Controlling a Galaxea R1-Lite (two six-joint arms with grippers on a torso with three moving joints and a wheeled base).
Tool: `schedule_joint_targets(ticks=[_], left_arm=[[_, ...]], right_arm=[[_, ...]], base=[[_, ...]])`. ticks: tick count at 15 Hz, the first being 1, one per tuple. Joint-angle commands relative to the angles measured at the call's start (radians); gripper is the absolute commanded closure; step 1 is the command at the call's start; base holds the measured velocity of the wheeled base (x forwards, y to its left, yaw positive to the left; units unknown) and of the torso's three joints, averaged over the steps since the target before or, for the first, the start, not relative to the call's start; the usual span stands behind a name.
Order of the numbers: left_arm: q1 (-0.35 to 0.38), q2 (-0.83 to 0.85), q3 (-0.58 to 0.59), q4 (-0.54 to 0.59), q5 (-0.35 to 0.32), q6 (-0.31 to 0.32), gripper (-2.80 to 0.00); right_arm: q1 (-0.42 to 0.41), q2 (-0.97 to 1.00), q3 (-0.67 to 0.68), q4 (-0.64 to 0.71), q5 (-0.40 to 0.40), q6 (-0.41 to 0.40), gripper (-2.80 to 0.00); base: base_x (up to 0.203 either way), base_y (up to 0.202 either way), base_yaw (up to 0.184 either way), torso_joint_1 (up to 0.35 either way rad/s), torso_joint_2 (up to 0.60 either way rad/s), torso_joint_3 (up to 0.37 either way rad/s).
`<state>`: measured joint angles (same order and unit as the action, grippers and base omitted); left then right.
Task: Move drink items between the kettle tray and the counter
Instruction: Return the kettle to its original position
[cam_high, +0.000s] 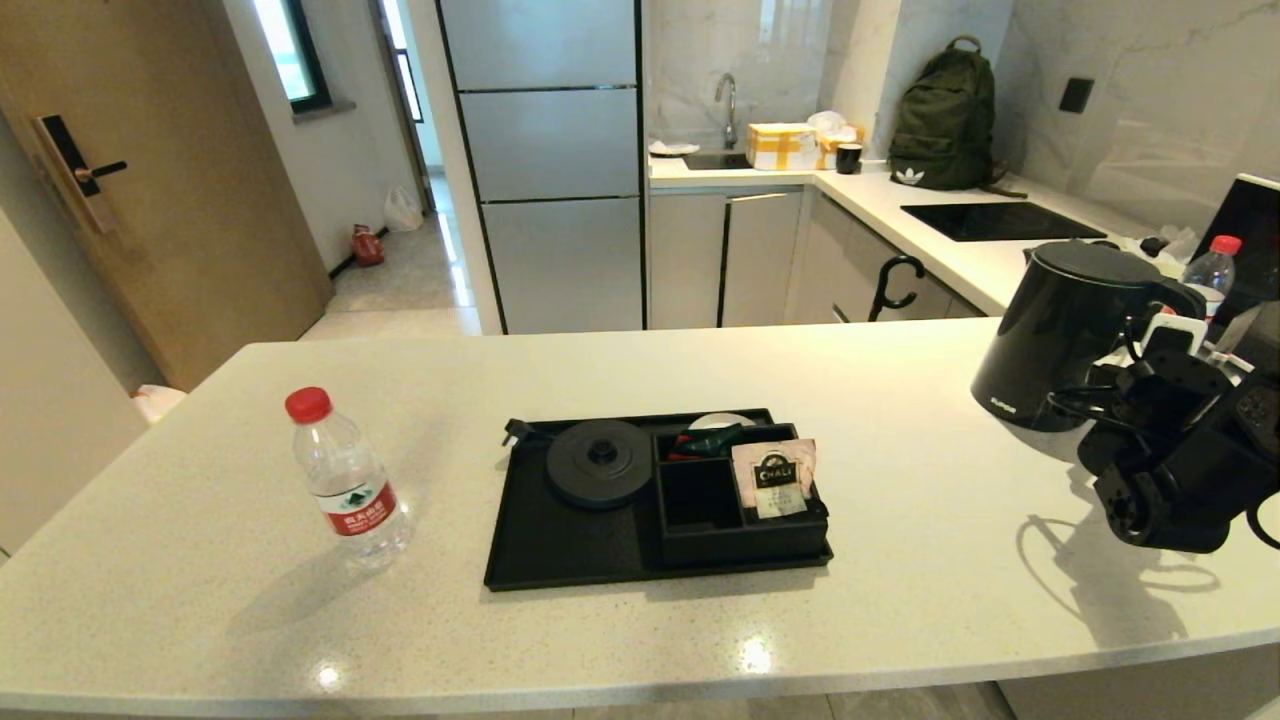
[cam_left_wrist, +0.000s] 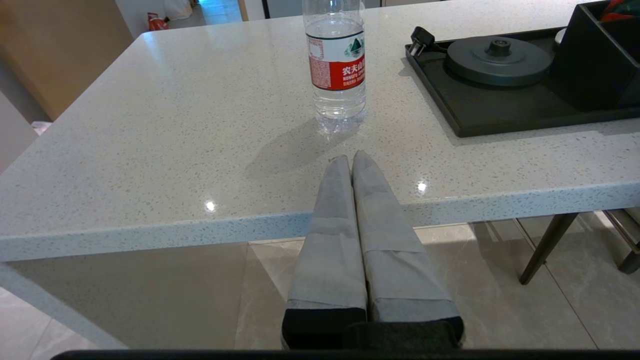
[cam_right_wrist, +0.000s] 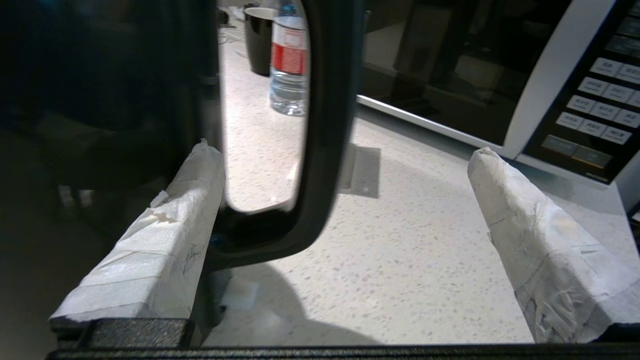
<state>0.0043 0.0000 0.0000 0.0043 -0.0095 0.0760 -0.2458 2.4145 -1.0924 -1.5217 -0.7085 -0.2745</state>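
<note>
My right gripper (cam_right_wrist: 345, 175) is wide open at the kettle (cam_high: 1065, 335), which stands on the counter (cam_high: 900, 560) far right, off the tray (cam_high: 560, 545). One finger (cam_right_wrist: 165, 235) sits by the handle (cam_right_wrist: 320, 125), which runs between the fingers; nothing is gripped. Past the handle: a second bottle (cam_right_wrist: 289, 65), a black cup (cam_right_wrist: 260, 37) and a microwave (cam_right_wrist: 550, 75) crowding the right side. My left gripper (cam_left_wrist: 352, 160) is closed and empty, hanging off the counter's front edge, pointing at the bottle (cam_high: 345, 480), upright on the counter left of the tray. The tray's round base (cam_high: 598, 462) is bare. The sachet (cam_high: 775, 478) leans in the box (cam_high: 740, 500) at the tray's right end.
</note>
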Motion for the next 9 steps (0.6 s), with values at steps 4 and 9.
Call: schedule_joint_targets(ticks=[4,9], left_arm=[[0.001,0.001,0.0,0.0,0.0,0.001,0.0],[0.0,0.002,0.0,0.0,0.0,0.001,0.0]], right_arm=[[-0.011,-0.001,-0.007,-0.008,-0.002,-0.003,-2.8],[-0.021,0.006,-0.046,-0.001,0.0,-0.01,-2.8]], base=[[0.0,0.0,0.0,0.0,0.0,0.0],[0.0,0.0,0.0,0.0,0.0,0.0]])
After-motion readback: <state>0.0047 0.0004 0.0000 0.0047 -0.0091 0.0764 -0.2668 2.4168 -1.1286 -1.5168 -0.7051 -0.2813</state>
